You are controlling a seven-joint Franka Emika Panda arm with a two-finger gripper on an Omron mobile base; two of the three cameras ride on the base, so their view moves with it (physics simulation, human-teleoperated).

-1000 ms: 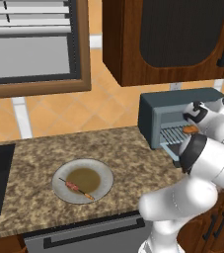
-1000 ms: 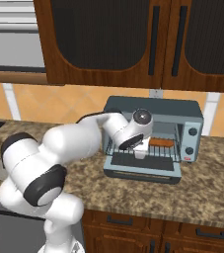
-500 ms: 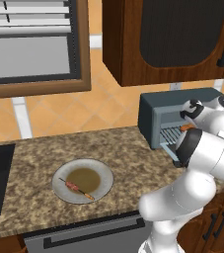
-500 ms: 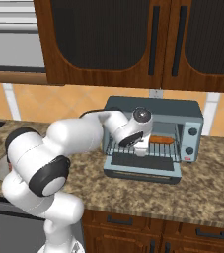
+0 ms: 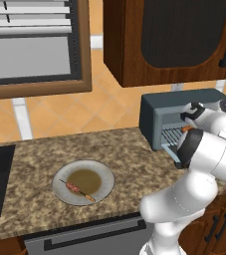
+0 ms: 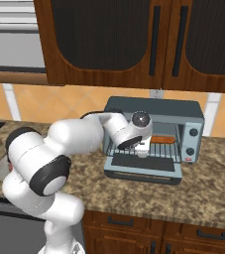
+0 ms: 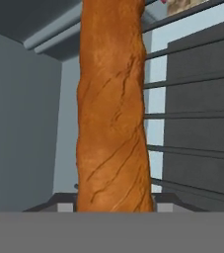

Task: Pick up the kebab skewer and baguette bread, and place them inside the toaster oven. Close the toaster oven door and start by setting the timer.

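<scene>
Granite counter [image 6: 213, 193] — gripper [image 6: 141, 148] inside toaster oven [image 6: 153, 139], by baguette bread [image 7: 113, 113]; grip unclear.

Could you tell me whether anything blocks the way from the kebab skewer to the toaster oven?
Nothing visible on the counter does. The kebab skewer lies on the plate; the toaster oven is open, but the gripper and baguette bread occupy its mouth.

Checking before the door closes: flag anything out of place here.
Nothing is spilled or damaged. The skewer lies on the plate, not in the oven. The bread is on the oven rack at the gripper.
</scene>
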